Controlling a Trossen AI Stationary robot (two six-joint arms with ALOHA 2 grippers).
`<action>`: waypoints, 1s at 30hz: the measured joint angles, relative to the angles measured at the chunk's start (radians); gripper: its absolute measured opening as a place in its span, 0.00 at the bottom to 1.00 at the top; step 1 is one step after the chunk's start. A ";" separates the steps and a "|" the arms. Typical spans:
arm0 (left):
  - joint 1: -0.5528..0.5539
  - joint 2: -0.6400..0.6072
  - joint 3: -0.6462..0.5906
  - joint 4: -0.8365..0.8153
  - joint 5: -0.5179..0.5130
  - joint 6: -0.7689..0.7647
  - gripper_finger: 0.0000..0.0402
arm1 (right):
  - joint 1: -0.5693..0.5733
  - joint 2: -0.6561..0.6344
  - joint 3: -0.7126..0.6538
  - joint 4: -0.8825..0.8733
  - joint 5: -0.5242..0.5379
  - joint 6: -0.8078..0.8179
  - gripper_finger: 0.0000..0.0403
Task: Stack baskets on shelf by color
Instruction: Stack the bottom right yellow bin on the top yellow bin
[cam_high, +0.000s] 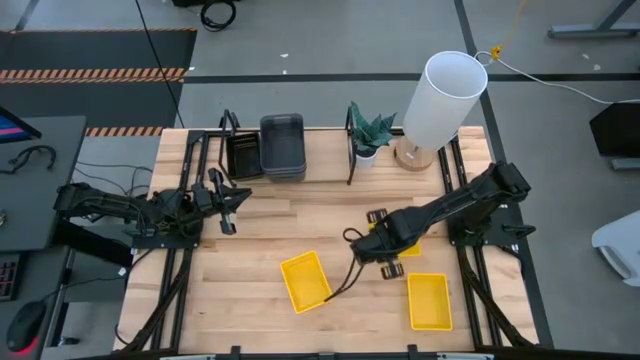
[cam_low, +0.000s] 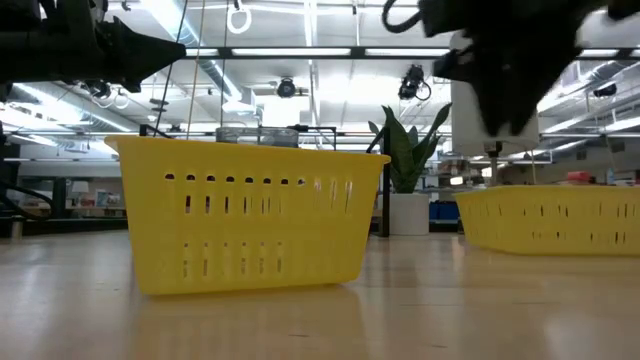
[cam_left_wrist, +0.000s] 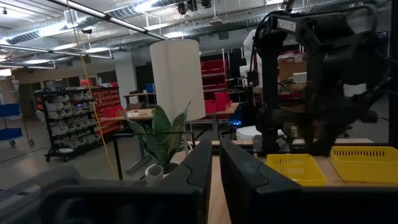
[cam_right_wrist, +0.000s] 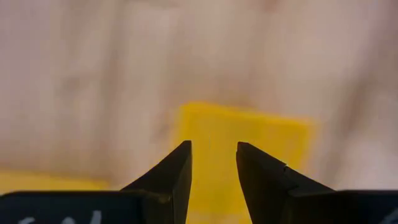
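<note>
Your right hand (cam_high: 378, 243) hangs spread over a yellow basket (cam_high: 409, 241), ready to grasp; your left hand (cam_high: 226, 212) waits nearly closed, empty.

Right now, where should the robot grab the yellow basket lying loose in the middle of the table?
Probably a long side wall of the yellow basket, pinched from straight above, one of the fingers inside. It sits upright and open-topped with thin upright walls, tilted slightly on the table, with room all round it.
</note>
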 joint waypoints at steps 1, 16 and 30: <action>0.000 0.000 0.000 0.000 0.000 0.000 0.10 | 0.005 0.000 0.002 -0.016 -0.057 0.043 0.33; 0.000 0.000 0.000 0.000 0.000 0.000 0.08 | 0.161 -0.005 -0.107 -0.120 -0.230 0.347 0.35; 0.000 0.000 0.000 0.000 0.000 0.000 0.07 | 0.224 -0.005 -0.234 -0.026 -0.268 0.428 0.35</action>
